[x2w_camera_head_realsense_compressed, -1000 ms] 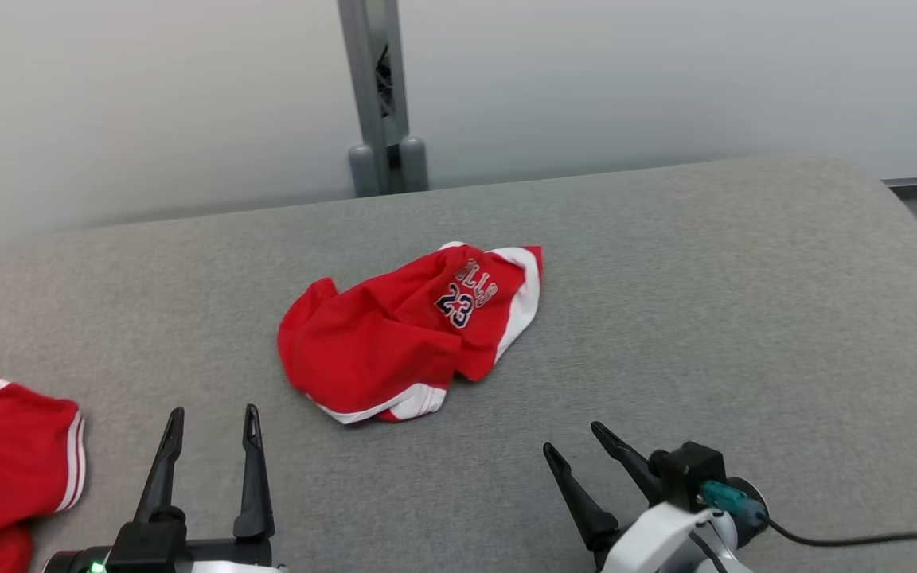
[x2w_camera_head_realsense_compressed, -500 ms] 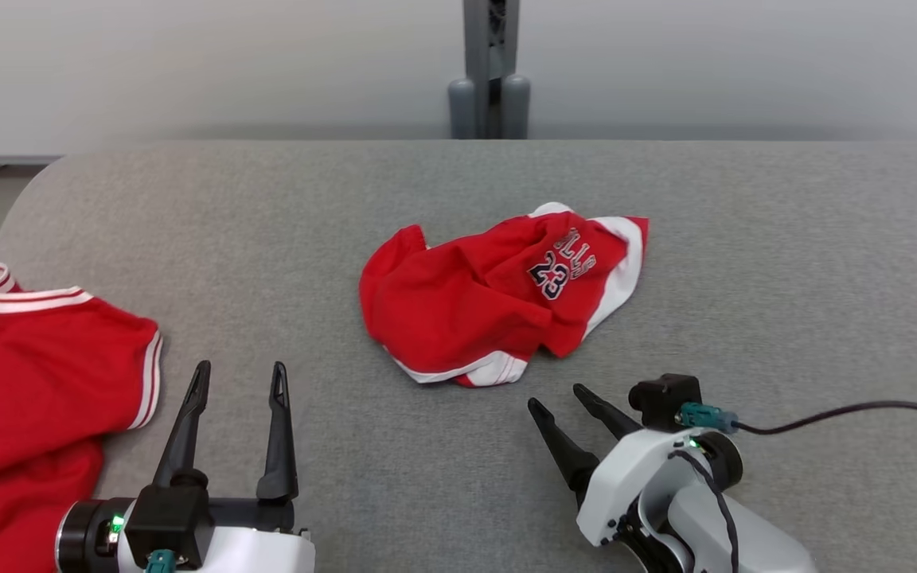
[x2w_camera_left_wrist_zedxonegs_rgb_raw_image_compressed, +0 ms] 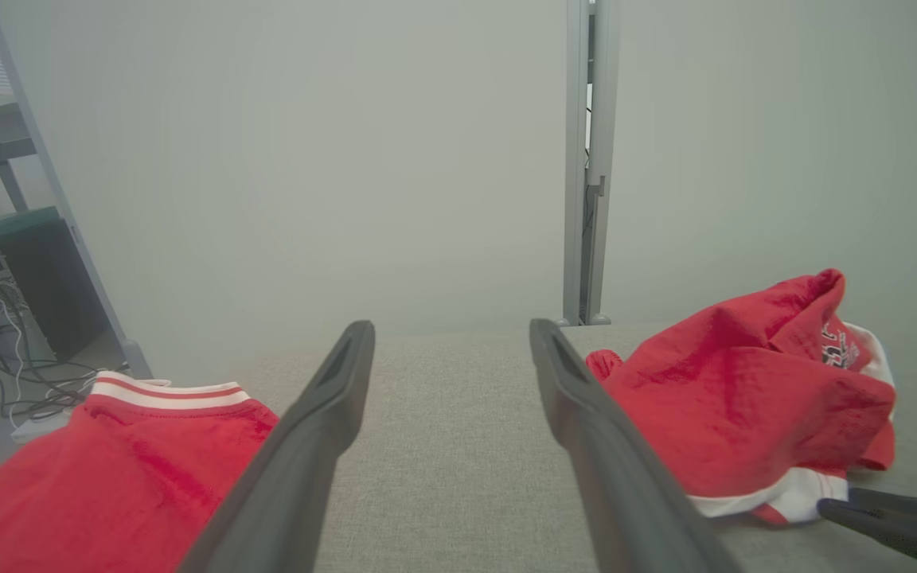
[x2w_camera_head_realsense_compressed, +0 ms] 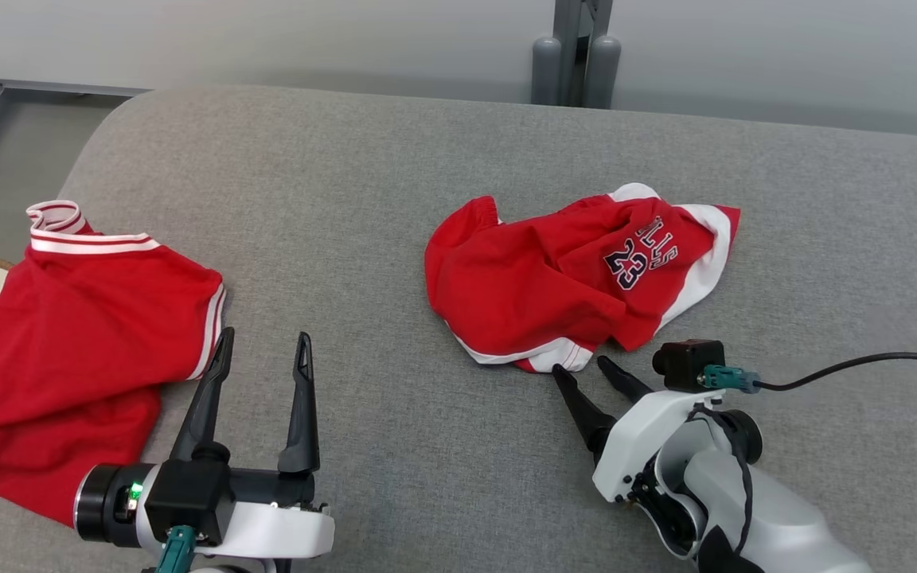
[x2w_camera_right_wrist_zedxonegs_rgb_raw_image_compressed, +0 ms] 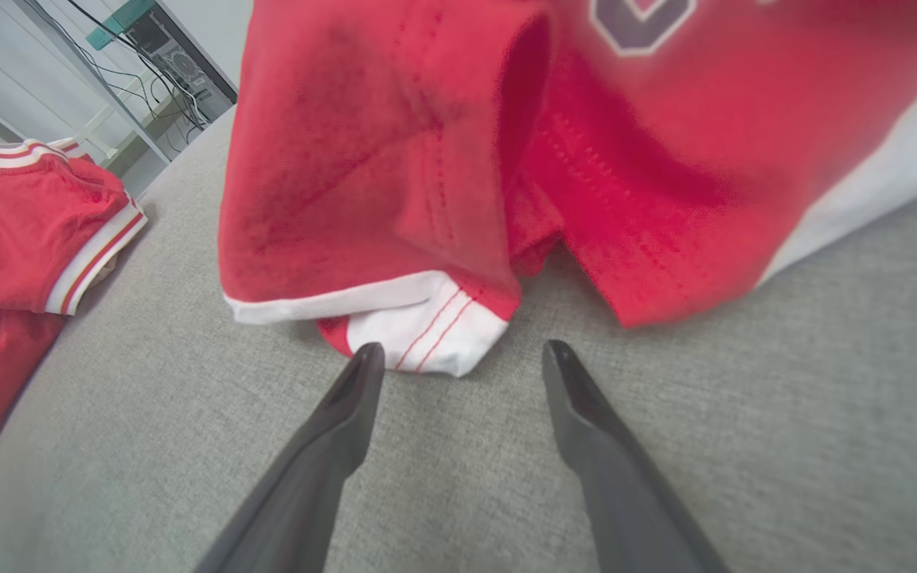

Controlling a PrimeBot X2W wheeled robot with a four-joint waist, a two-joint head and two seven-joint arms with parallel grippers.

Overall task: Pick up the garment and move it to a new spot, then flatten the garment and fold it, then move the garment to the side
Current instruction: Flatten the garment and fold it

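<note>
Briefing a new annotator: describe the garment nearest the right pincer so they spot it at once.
On the grey fabric-covered surface, look right of centre, just beyond the tips of the right pincer. A crumpled red garment lies heaped there. Unlike the flatter red garment with thin striped trim at the left edge, it bears a dark "23" and a broad white panel.

Bare grey fabric [x2w_camera_head_realsense_compressed: 347,199] is lying open between the crumpled garment [x2w_camera_head_realsense_compressed: 538,278] and a second red garment [x2w_camera_head_realsense_compressed: 84,342] at the left edge, giving a wide lane ahead of the left gripper [x2w_camera_head_realsense_compressed: 264,334]. The crumpled garment is blocking the right gripper [x2w_camera_head_realsense_compressed: 580,364] straight ahead, its white hem just beside the fingers [x2w_camera_head_realsense_compressed: 578,402]. A grey post [x2w_camera_head_realsense_compressed: 578,48] is standing beyond the far edge.
</note>
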